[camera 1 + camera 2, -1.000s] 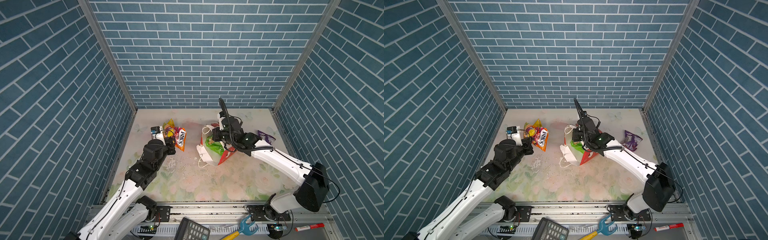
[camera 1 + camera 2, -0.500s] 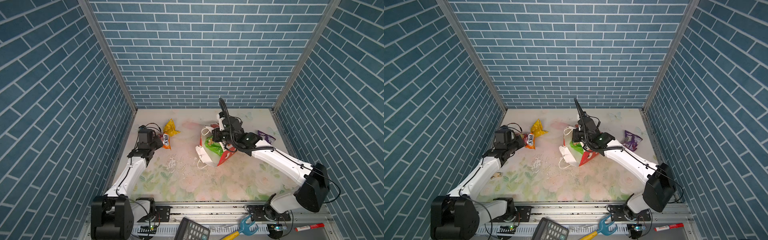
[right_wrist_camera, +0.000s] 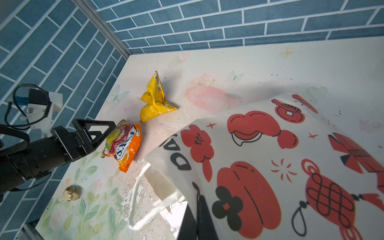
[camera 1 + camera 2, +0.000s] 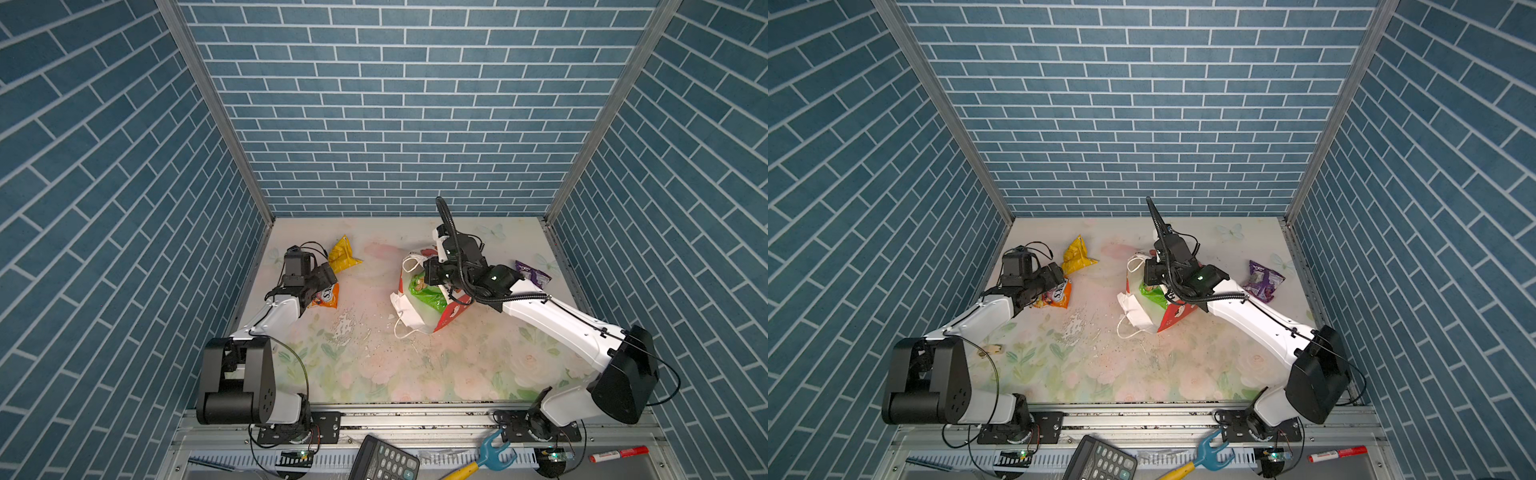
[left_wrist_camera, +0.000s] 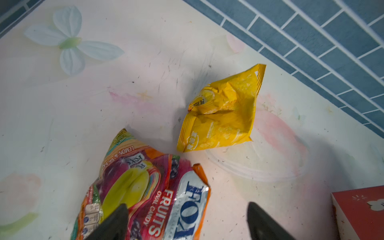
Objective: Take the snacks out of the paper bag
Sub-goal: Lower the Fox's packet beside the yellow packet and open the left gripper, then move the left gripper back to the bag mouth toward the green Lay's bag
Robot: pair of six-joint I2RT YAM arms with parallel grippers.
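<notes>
- Right wrist view: the right gripper [image 3: 195,222] is clamped on the rim of the paper bag [image 3: 270,166], likely to keep its mouth open; a green packet [image 4: 426,291] sits inside.
- Farther off, the left gripper [image 5: 187,207] hangs with its jaws spread over the orange packet [image 3: 124,145], which lies free on the table [image 3: 249,66].
- Farthest, the yellow packet [image 3: 153,101] is also out.

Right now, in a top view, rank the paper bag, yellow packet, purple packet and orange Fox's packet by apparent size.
1. paper bag, clearly largest.
2. yellow packet and purple packet: look about alike, so unranked.
3. orange Fox's packet: shows least, but it is partly hidden, so unsure.
</notes>
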